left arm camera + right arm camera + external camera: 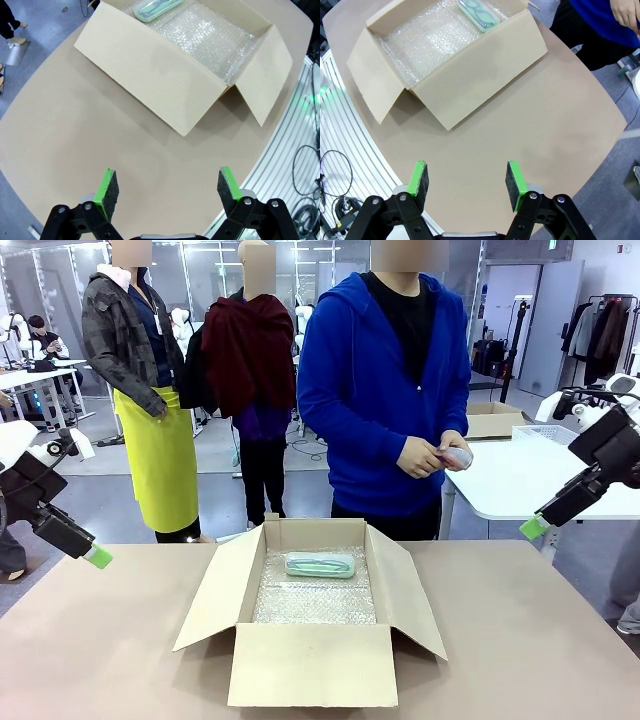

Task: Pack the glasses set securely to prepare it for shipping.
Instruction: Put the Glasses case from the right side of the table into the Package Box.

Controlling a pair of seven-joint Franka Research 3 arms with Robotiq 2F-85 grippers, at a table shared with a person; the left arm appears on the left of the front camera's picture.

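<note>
Beyond the open cardboard box (310,665), a person's hands (425,456) are turning what looks like the pale pink case (458,456), probably readying it for packing. The mint-green case (320,565) is lying inside the box's far end on cushioning bubble wrap (315,605). Flanking the box, the left gripper (165,182) and right gripper (466,176) are hovering, spread and empty, above the tan table (100,640) in a busy workshop.

The glasses case (320,564) is mint-green, the bubble wrap (315,605) clear and dimpled, the cardboard box (310,665) tan, the table (100,640) beige.
</note>
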